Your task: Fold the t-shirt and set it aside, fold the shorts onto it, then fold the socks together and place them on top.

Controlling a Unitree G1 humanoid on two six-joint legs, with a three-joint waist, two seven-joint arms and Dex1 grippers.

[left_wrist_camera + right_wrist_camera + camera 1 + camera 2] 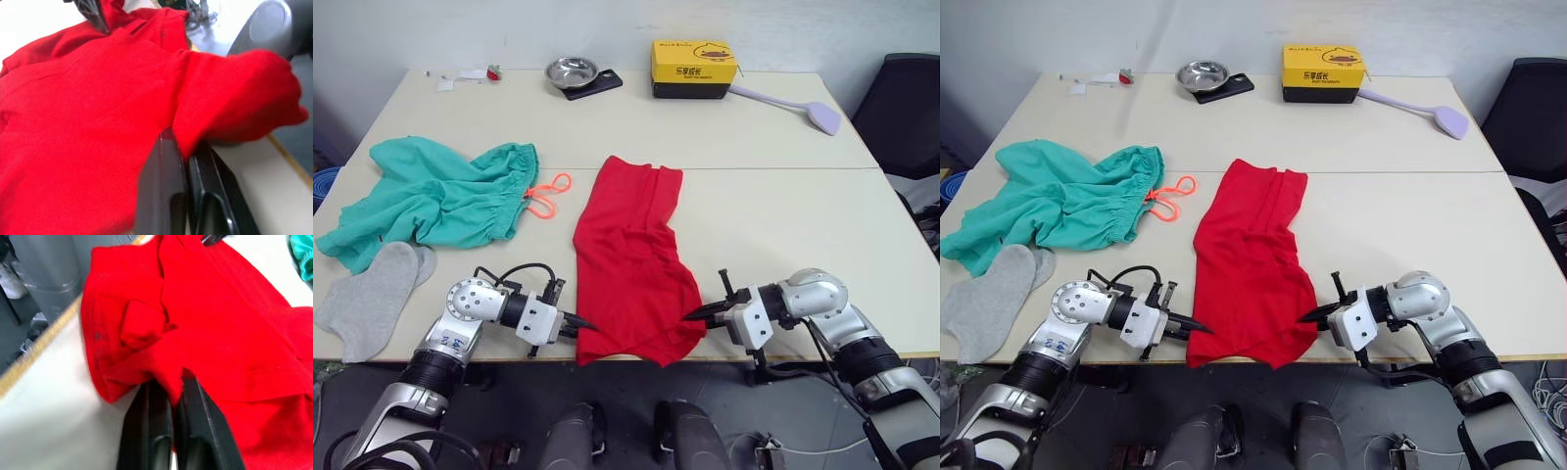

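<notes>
Both grippers, left (579,326) and right (693,314), pinched the t-shirt (631,257) hem at the table's (783,225) near edge (open tabletop lay rightward).

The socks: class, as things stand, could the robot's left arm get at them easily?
Probably not at once. The left gripper is shut on the t-shirt at the table's near edge. The socks lie uncovered off to its left, so the path looks free after it lets go.
</notes>
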